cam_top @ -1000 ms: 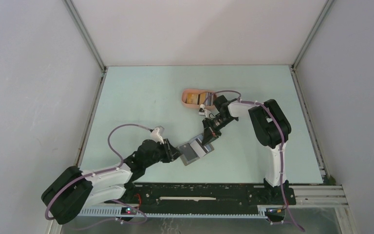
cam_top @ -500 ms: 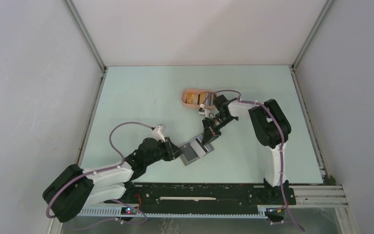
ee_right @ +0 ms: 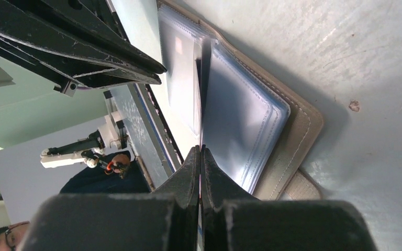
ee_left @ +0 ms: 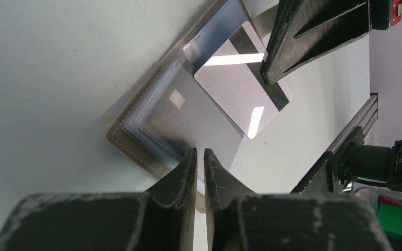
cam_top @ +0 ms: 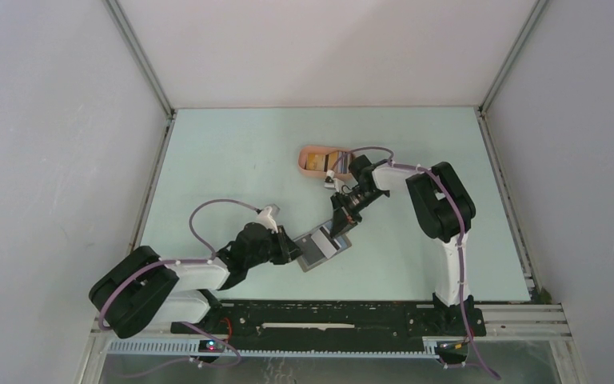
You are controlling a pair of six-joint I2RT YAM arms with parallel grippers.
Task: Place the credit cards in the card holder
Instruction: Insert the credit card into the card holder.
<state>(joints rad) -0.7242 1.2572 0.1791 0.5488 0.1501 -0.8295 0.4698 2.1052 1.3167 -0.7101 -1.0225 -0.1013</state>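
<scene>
The grey card holder (cam_top: 318,250) lies open on the table, its clear sleeves showing in the left wrist view (ee_left: 188,112) and the right wrist view (ee_right: 241,120). My left gripper (cam_top: 294,250) is shut on the near edge of its sleeves (ee_left: 200,152). My right gripper (cam_top: 339,227) is shut on a pale grey credit card with a dark stripe (ee_left: 230,89), whose lower edge sits in a sleeve opening. In the right wrist view that card is edge-on between the shut fingers (ee_right: 200,150). More credit cards, one orange-yellow (cam_top: 315,162), lie in the pink tray.
The salmon-pink oval tray (cam_top: 305,152) sits behind the right wrist near the table's middle. The two arms meet over the card holder. The table's metal front rail (cam_top: 320,316) runs just below it. White walls enclose the table's left, back and right sides.
The left arm's elbow has swung right and toward the back wall while its gripper stays on the card holder. The right gripper and its card have barely moved.
</scene>
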